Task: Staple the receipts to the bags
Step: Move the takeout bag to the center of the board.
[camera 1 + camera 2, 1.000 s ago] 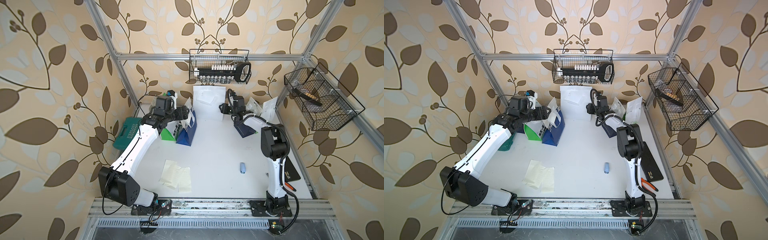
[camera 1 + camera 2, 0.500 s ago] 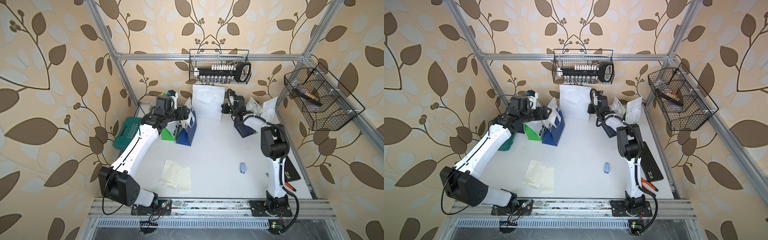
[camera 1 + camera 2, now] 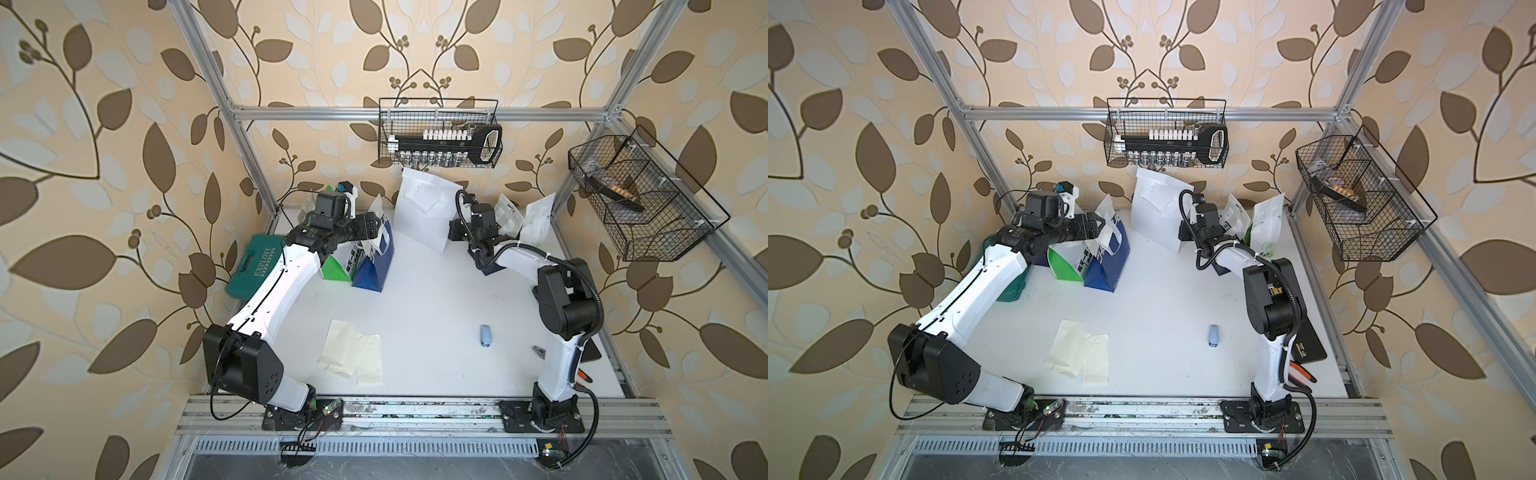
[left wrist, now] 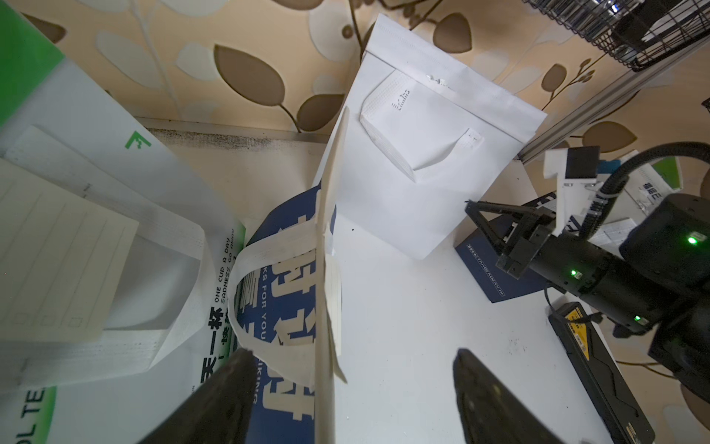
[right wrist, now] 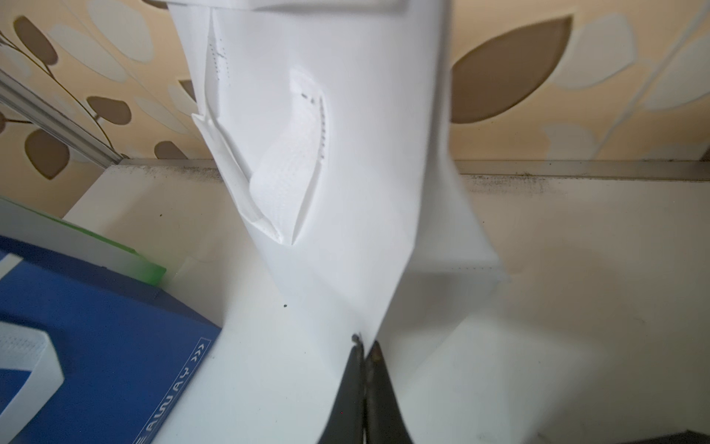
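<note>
Cream paper lies nearest: the loose receipts overlap at about seven o'clock on the table, close to the arm bases; they look feather-light and limp, so I judge one is best taken by a free edge or corner, since a flat sheet gives fingers nothing to bite; the light-blue stapler lies alone at four o'clock, well apart from them, small and rigid, best gripped across its narrow body; further back, at ten o'clock, the left gripper hovers with its fingers wide apart, the top edge of the blue bag between them but not clamped; a cream slip lies against that rim beside the white handle; at twelve o'clock the right gripper has its fingers pressed together, and the side edge of the white bag appears pinched between the tips; that bag stands tilted near the back wall; it is thin, creasable paper, likely to swing or tear from a side hold, so the folded rim by the handle seems the firmer place to grip.
</note>
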